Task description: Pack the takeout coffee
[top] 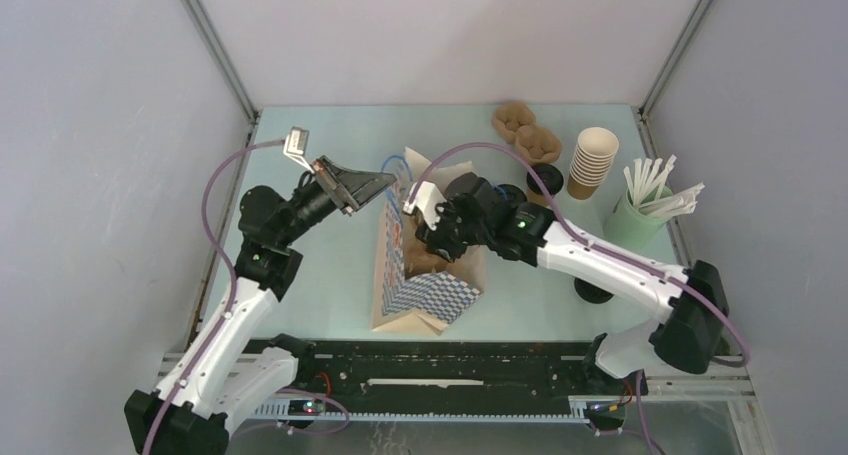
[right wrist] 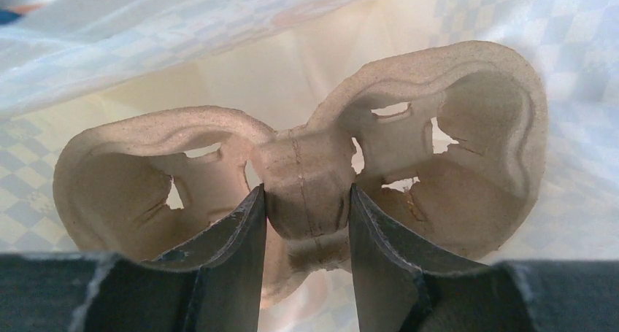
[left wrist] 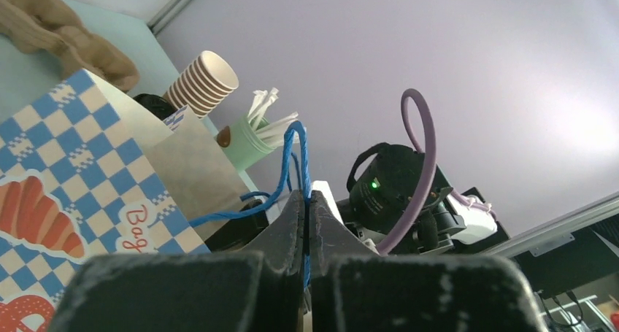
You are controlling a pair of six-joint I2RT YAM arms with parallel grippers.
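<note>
The left gripper [left wrist: 306,201] is pinched shut on the blue handle [left wrist: 295,153], lifting one side of the single checked bag [top: 425,285]. Inside it, the right gripper [right wrist: 305,193] clamps the centre post of one pulp carrier [right wrist: 182,124], long axis 12 to 6 o'clock, both pockets empty. One lidded cup [top: 545,181] stands at 2 o'clock from that gripper. A black-topped shape [top: 592,291] at 4 o'clock is probably the second. The right arm is nearer both.
</note>
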